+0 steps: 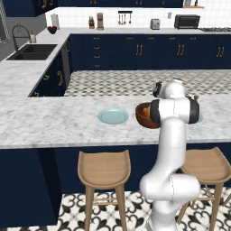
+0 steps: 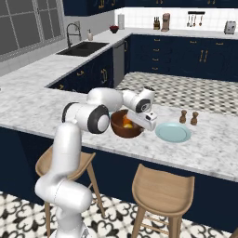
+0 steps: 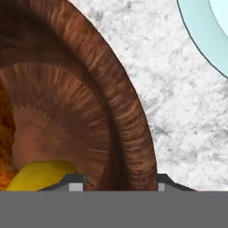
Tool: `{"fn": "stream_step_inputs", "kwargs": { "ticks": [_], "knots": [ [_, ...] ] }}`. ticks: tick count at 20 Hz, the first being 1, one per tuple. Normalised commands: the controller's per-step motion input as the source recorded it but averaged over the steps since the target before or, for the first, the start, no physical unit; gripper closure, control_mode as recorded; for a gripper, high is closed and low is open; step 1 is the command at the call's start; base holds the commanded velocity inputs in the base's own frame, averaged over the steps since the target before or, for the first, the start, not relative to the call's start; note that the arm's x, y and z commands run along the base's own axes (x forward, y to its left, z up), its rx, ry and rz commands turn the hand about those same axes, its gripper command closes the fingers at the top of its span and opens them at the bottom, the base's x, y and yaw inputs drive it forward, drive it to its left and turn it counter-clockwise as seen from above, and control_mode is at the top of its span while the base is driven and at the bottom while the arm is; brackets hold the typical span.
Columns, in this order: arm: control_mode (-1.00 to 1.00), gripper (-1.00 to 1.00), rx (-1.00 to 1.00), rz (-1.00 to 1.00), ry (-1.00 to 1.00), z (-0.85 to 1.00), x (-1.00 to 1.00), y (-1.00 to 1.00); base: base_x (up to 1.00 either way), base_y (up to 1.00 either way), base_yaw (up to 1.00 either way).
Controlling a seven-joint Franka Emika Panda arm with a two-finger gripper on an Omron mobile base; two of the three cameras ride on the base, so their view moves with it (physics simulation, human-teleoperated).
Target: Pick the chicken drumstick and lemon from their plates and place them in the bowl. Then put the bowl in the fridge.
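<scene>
In the left base view our own arm hides most of the bowl (image 1: 143,113) and nearly all of the far plate (image 1: 199,118). Up close, the lemon (image 3: 38,177) and drumstick (image 3: 5,147) are cut off, and we cannot judge the fingertips' grip.

— What stands near the gripper (image 3: 118,184)?
— Two brown shakers (image 2: 183,116), to its right and slightly beyond, on the marble counter (image 2: 211,145).
— And lower down?
— Two wooden stools (image 2: 162,188), below it, on the counter's near side.
</scene>
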Motion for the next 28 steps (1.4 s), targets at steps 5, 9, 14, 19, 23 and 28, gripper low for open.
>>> {"fn": "stream_step_inputs", "kwargs": {
  "ticks": [5,9,14,19,23,28],
  "knots": [
    [-1.00,1.00,-0.01,-0.03,-0.13,0.00,-0.54,0.49,0.00,0.00,0.00],
    [-1.00,1.00,-0.08,-0.01,-0.19,0.17,-0.89,0.47,0.00,0.00,0.00],
    [-1.00,1.00,-0.07,-0.22,-0.08,0.85,-0.84,0.14,0.00,0.00,0.00],
    [-1.00,1.00,0.13,-0.56,0.07,0.68,-0.61,0.25,0.00,0.00,0.00],
    [-1.00,1.00,0.17,-0.60,0.02,0.61,-0.63,0.41,0.00,0.00,0.00],
    [-1.00,1.00,0.06,-0.52,0.05,0.52,-0.56,0.25,0.00,0.00,0.00]
  ]
}}
